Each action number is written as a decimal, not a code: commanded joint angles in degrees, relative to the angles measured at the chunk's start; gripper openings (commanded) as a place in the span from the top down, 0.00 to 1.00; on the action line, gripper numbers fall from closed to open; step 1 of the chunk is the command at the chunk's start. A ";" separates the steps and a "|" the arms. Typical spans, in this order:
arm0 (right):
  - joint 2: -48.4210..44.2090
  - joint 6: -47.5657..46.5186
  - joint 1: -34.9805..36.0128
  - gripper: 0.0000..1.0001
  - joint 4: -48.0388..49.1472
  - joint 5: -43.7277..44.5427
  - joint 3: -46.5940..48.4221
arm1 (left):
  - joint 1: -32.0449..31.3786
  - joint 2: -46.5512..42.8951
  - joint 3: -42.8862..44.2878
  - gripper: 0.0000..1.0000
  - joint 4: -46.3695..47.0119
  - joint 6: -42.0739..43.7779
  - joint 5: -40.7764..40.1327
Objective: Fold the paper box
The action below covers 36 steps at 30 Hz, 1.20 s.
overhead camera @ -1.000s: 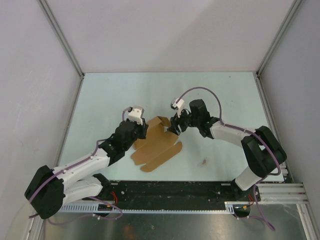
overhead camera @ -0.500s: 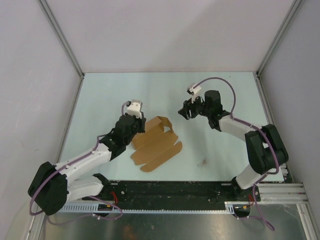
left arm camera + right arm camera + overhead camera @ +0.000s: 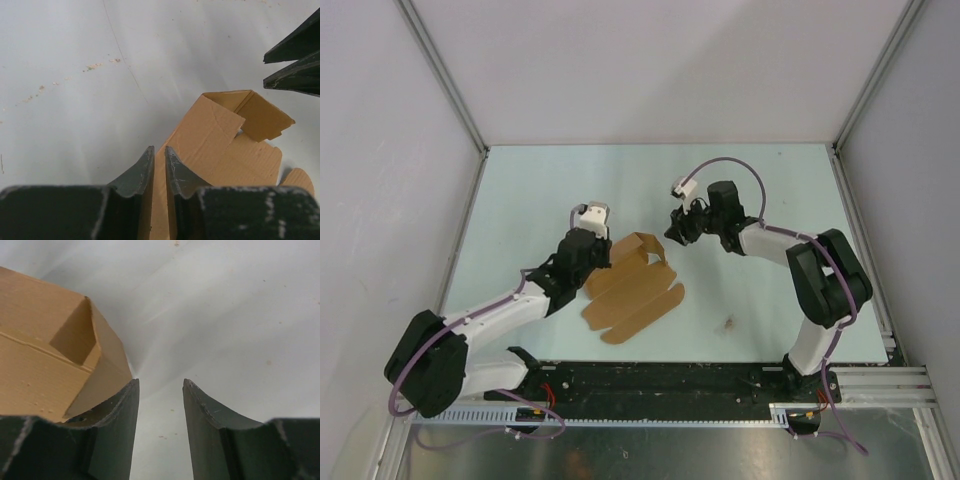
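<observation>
Your paper box [image 3: 632,290], a plain brown die-cut cardboard sheet with rounded flaps, lies on the pale greenish table [image 3: 740,180] midway between the two arms. Most of it is flat, with the flaps pointing toward the near edge, while the far end stands folded up into an open corner of panels. Your left hand [image 3: 159,152] is at the sheet's left edge with its fingers drawn to a narrow slit. The wrist view shows a strip of cardboard running up between them, but the hand is hovering above the box [image 3: 215,135], holding nothing. Your right hand [image 3: 160,385] sits low just beside the raised far end, on its right side. Its fingers stand moderately apart with only bare table showing in the gap, so it grips nothing. The upright cardboard [image 3: 45,355] lies right against the outer side of one finger [image 3: 122,415], but you cannot tell from these views whether they actually touch.
</observation>
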 commanded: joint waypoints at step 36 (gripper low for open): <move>4.84 -9.47 7.33 0.60 -6.93 -9.27 6.16 | 0.41 4.72 0.12 0.84 3.10 0.04 3.46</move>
